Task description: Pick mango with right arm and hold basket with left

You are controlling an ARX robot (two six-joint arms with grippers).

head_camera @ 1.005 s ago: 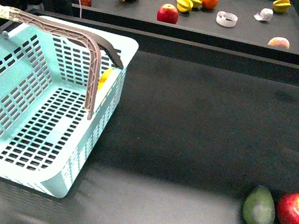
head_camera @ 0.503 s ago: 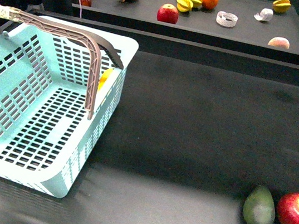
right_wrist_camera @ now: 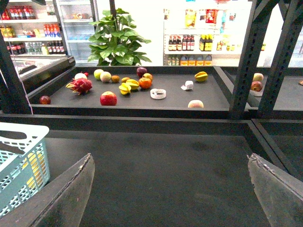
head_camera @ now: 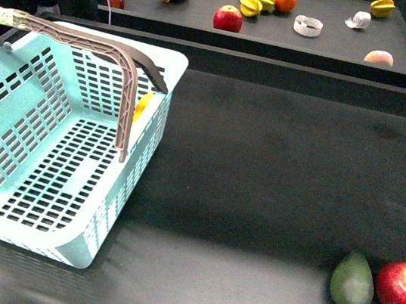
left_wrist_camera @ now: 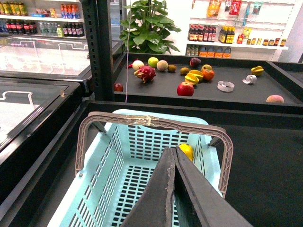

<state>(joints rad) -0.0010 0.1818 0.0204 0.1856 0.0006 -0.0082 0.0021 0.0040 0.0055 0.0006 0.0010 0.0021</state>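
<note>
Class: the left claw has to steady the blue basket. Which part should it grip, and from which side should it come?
Probably the handles. They stand upright together, arching over the basket, with open air above. The left claw, jaws pressed together now, should open and descend from above onto the taped top stretch, straddling both bars. The slotted walls offer a poorer hold.

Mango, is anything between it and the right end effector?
Yes. The mango lies inside the basket, against its right wall. The slotted walls surround it and the handles arch over the top. The right end effector is open above bare table, clear of the basket, so it would likely have to come from above, past the handles.
</note>
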